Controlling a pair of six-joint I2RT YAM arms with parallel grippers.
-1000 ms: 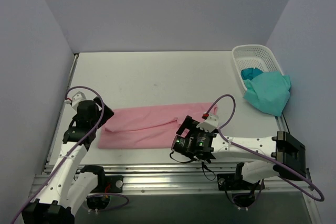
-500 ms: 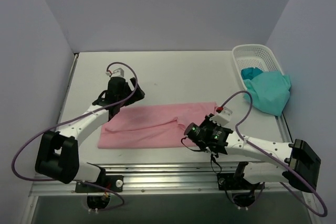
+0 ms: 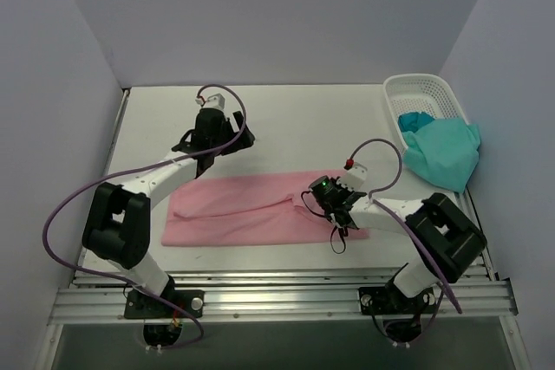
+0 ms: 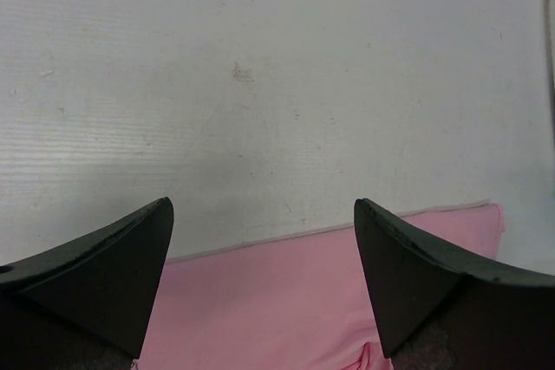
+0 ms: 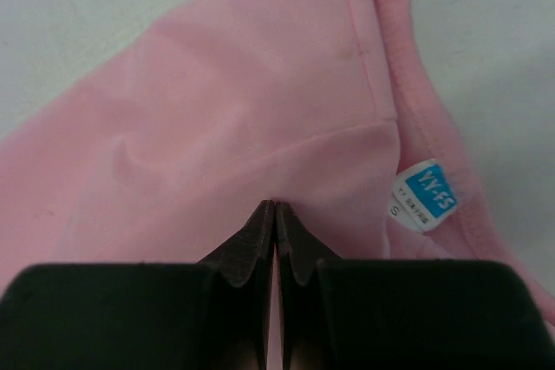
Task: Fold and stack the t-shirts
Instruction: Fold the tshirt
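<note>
Pink t-shirt point(image 3: 251, 210) is lying flat on the counter point(image 3: 303, 119), folded into a long band that runs left to right across the near half, with its right end a bit farther back than its left. Up close in the right wrist view the cloth point(image 5: 217, 127) has a stitched seam and a soft crease, and there's a little white-and-blue label point(image 5: 422, 195) with an "S" on it sitting just beside the hem. The right end effector point(image 3: 310, 201) is down on the right part of the shirt, and its fingers point(image 5: 251, 236) are pressed together with no gap, pinching a small pucker of pink cloth right at the tips, a little left of that label. The left end effector point(image 3: 243, 138) hangs over bare counter just past the shirt's far edge, spread wide with nothing between its fingers point(image 4: 104, 275); from its own camera you see the shirt's far edge point(image 4: 329, 301) running across the bottom and only grey counter above it. The teal t-shirt point(image 3: 444, 153) is well off to the right, rumpled, draped over the near end of the white lattice basket point(image 3: 421, 88) and spilling onto the counter. A darker teal bunch sits inside the basket, and I honestly can't tell if that's the same shirt or another piece.
</note>
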